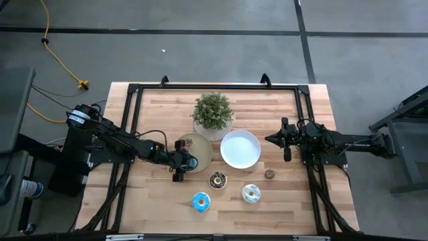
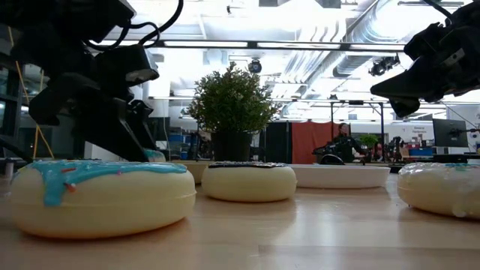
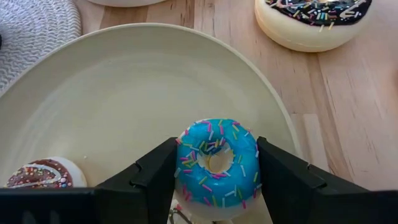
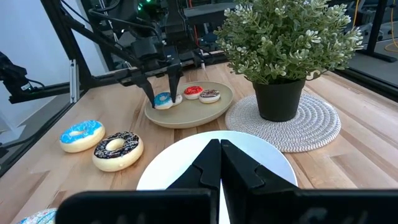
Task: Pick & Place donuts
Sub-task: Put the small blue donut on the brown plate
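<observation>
The left gripper (image 3: 216,171) is clamping a small blue donut (image 3: 217,163) with sprinkles between its two fingers, holding it at the near edge of the tan plate (image 3: 124,81). The right wrist view is showing what the left wrist view only partly catches: a red donut (image 4: 193,91) and a brown donut (image 4: 209,96) are sitting together in that same plate, beside the potted plant (image 4: 280,43) on its woven mat (image 4: 311,127). The right gripper (image 4: 219,163) is hanging over the bench just right of the white plate (image 1: 241,148) with its fingers pressed together and nothing between them. From above, four more donuts are lying on the bench (image 1: 281,207): a large chocolate donut (image 1: 218,179), a large blue donut (image 1: 201,201), a pale donut (image 1: 252,193) and a tiny tan donut (image 1: 270,174). The low view is showing a person (image 2: 341,142) far back in the room.
</observation>
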You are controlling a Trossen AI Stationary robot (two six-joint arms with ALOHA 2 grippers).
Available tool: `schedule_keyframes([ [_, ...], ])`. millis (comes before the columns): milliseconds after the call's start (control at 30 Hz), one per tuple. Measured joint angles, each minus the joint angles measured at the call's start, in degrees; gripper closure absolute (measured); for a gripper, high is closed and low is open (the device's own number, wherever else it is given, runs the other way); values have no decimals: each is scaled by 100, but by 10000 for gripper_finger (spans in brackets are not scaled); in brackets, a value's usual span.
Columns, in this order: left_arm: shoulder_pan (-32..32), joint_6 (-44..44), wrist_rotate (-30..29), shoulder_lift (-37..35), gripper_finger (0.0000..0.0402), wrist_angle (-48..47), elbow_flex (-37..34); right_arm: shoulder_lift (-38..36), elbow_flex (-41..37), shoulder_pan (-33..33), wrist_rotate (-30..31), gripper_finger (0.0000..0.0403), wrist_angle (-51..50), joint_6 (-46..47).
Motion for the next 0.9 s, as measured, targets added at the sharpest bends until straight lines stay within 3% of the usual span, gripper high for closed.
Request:
schedule_keyframes([
  [333,0,0,18,5,206,32,0,0,0,-1,0,402,-1,-1],
  [633,-13,-4,-59,607,206,670,11,2,0,-1,0,402,-12,0],
  [900,-13,-3,-257,647,206,735,11,2,0,-1,0,402,-15,0],
])
